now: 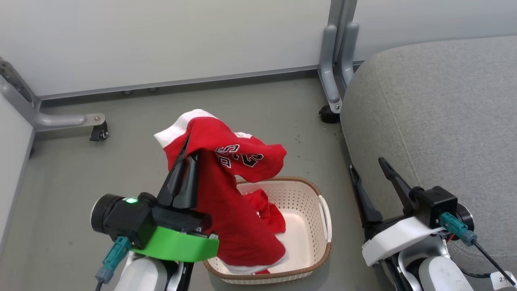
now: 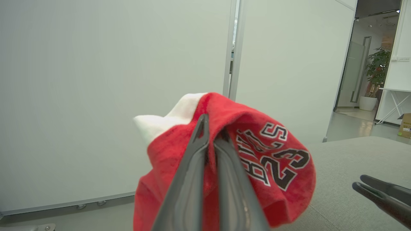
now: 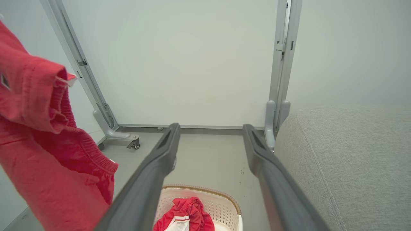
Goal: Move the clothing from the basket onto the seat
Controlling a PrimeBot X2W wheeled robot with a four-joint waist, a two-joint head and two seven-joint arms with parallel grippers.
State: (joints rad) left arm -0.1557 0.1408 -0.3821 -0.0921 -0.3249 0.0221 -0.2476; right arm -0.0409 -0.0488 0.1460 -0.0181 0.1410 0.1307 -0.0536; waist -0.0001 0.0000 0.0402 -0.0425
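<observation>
The red jersey (image 1: 230, 194) hung in the middle of the frame, pinched near its top by the left gripper (image 1: 192, 149), whose fingers were closed tight on a fold of the cloth. Its long axis ran nearly straight down the picture, slanting a little to the lower right. The white-trimmed end pointed to the upper left, the lettered fold flopped to the right, and the bottom hem trailed inside the basket (image 1: 307, 184) at lower centre. A second garment (image 1: 268, 210) lay bunched in the basket. The seat (image 1: 436, 113), along the right side, had no clothing on it that I could see, so I judged the job barely begun: one piece lifted, none delivered. The right gripper (image 1: 366, 164) hovered at lower right, fingers spread wide, holding nothing.
</observation>
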